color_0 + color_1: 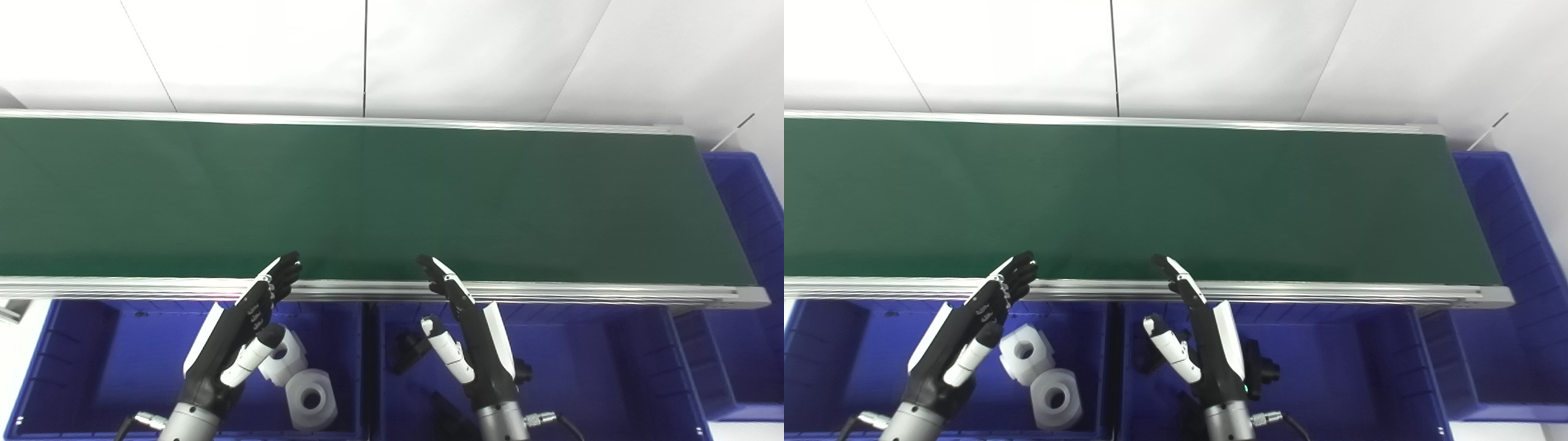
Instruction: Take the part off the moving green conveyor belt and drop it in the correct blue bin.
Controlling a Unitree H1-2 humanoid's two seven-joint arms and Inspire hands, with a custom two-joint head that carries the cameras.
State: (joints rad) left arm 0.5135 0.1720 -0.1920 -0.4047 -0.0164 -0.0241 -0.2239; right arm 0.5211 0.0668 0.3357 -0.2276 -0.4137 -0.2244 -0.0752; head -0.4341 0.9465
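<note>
While the long green conveyor belt point(380, 196) shows no part on it, both hands wait empty with fingers spread: the left hand point(242, 337) above the left blue plastic bin point(79, 361) holding two white ring-shaped parts point(303, 383), the right hand point(468, 337) above the neighbouring blue bin point(600, 367) with black parts point(1262, 367). Any further pick remains undone.

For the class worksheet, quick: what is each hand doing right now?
Left hand: open, holding nothing.
Right hand: open, holding nothing.

The left robot hand point(236, 346) and right robot hand point(468, 340) are raised, fingers apart, palms facing, holding nothing.
</note>
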